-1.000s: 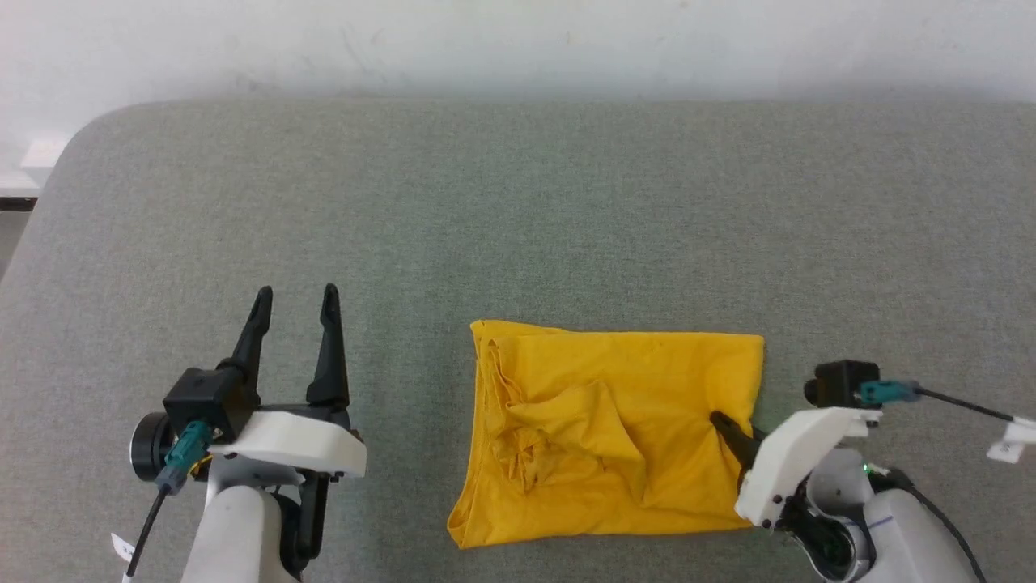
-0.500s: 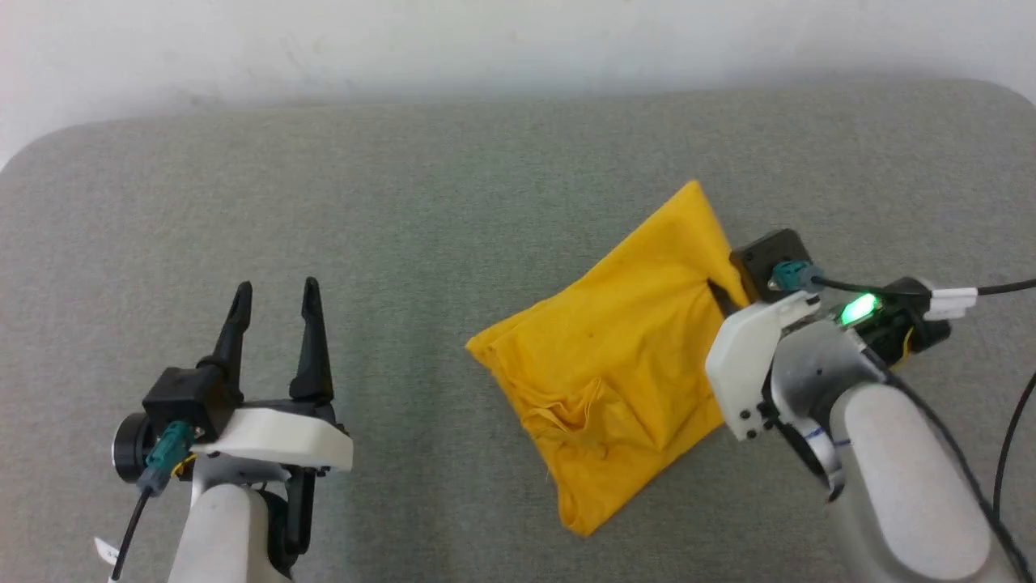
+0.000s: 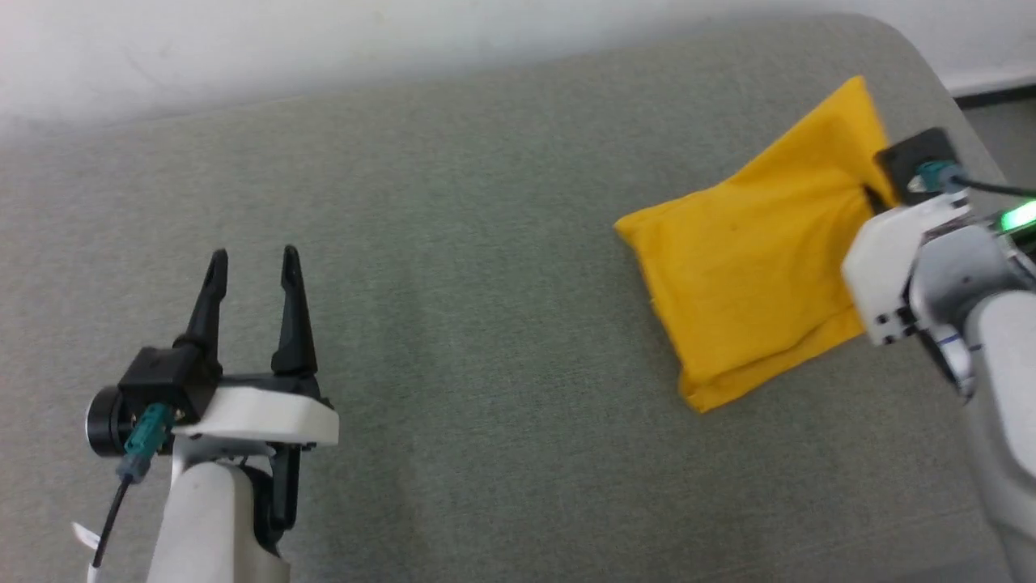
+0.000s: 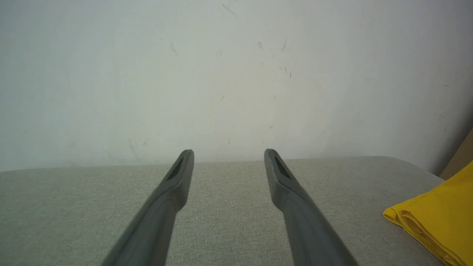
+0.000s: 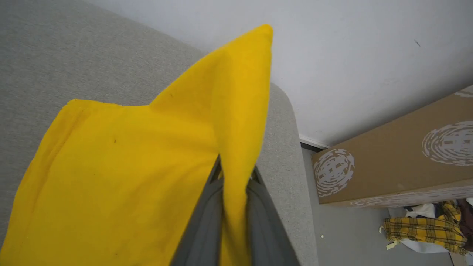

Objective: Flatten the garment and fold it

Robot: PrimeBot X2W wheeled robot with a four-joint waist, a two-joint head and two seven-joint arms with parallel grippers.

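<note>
Right gripper (image 5: 236, 167), fingers nearly closed, pinches a raised fold of the folded mustard-yellow garment (image 3: 753, 267), which lies by the far right corner of the grey padded table (image 3: 486, 243). Left gripper (image 3: 252, 271) hovers spread wide and empty over the table's near left part.

Grey-green felt-like tabletop (image 3: 486, 243), far right corner rounded. Behind it a white wall (image 4: 236, 74), scuffed, with faint marks. Right of the table: grey floor (image 5: 343, 236), pale skirting strip (image 5: 310, 141), brown cardboard box (image 5: 388, 166) with white whorl prints, heap of yellow plaid cloth (image 5: 425, 229) near it. Light even, soft
</note>
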